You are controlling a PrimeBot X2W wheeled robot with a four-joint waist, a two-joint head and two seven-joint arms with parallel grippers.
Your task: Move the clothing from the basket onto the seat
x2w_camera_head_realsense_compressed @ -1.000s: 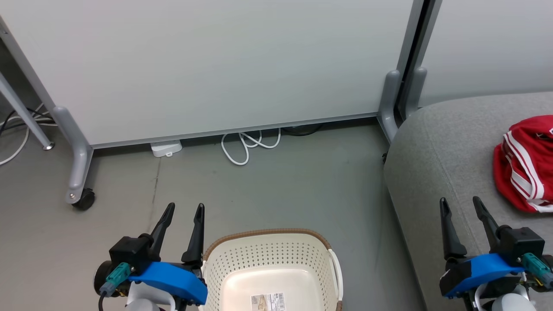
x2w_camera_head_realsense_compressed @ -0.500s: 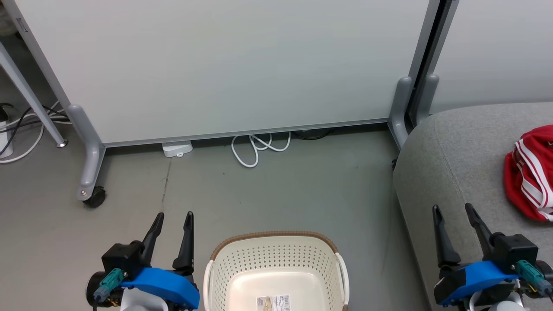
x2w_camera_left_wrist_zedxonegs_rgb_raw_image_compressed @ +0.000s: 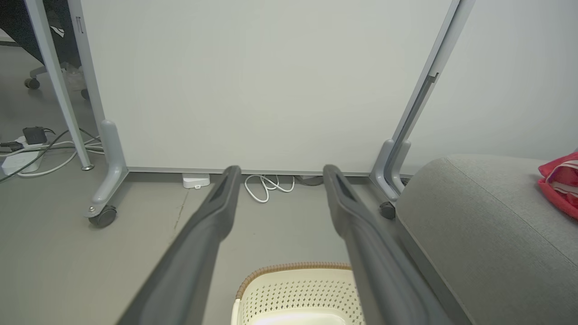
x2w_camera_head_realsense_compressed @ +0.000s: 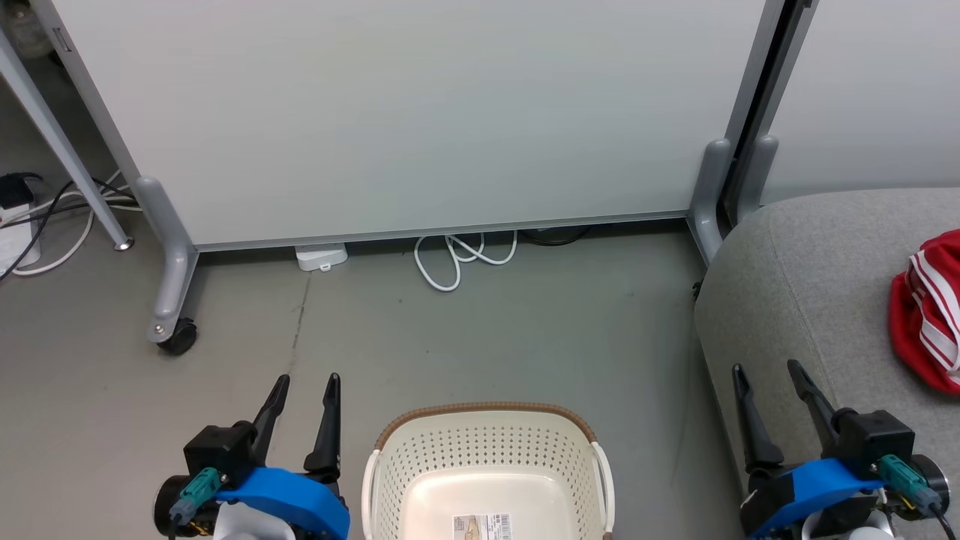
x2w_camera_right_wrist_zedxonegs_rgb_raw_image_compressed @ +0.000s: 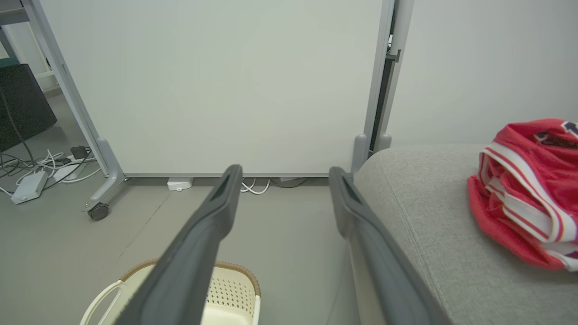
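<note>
On the seat (x2w_camera_head_realsense_compressed: 795, 300): red clothing (x2w_camera_head_realsense_compressed: 930, 315)

Bunched at the head view's right edge, the clothing is thin red fabric with white stripe trim; dark lettering shows partly in the right wrist view. Beside the seat, on the floor (x2w_camera_head_realsense_compressed: 525, 337), stands the cream perforated basket (x2w_camera_head_realsense_compressed: 487, 450), brown-rimmed, a barcode label (x2w_camera_head_realsense_compressed: 482, 525) on its bottom. Left gripper (x2w_camera_head_realsense_compressed: 308, 377) and right gripper (x2w_camera_head_realsense_compressed: 766, 366) hang with jaws spread wide, each holding nothing.
</note>
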